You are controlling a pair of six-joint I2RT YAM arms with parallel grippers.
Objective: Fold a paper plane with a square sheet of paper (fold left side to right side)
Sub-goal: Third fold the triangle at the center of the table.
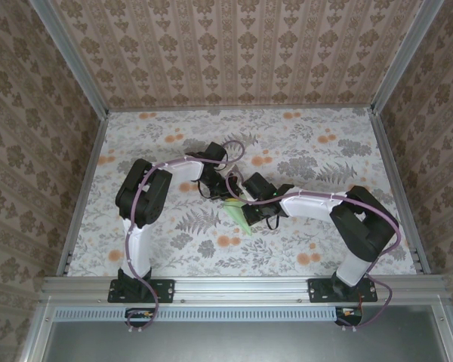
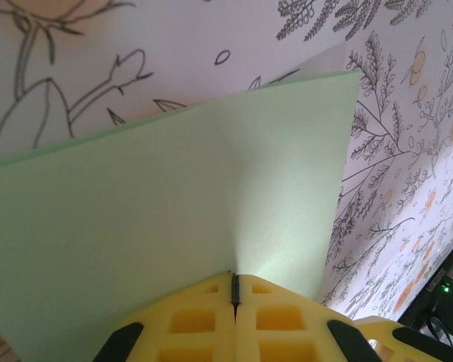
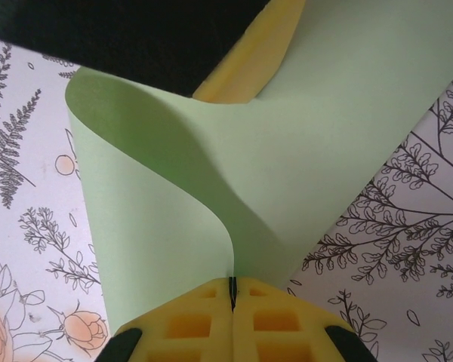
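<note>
A desk covered in fern-and-flower print sits between walls of patterned wallpaper. At centre frame in the top view, the left hand and right hand meet over the pale-green paper plane. Each wrist view shows that hand's yellow pads clamped together on a paper edge. From the right hand the sheet curls up off the desk in a loose loop toward another yellow finger at upper centre. From the left hand it spreads flat and wide.

The left-to-right fold looks midway, with the side carried over but no crease pressed down. From above, the arms cover most of the paper, and no dart shape or centre crease can be made out.
</note>
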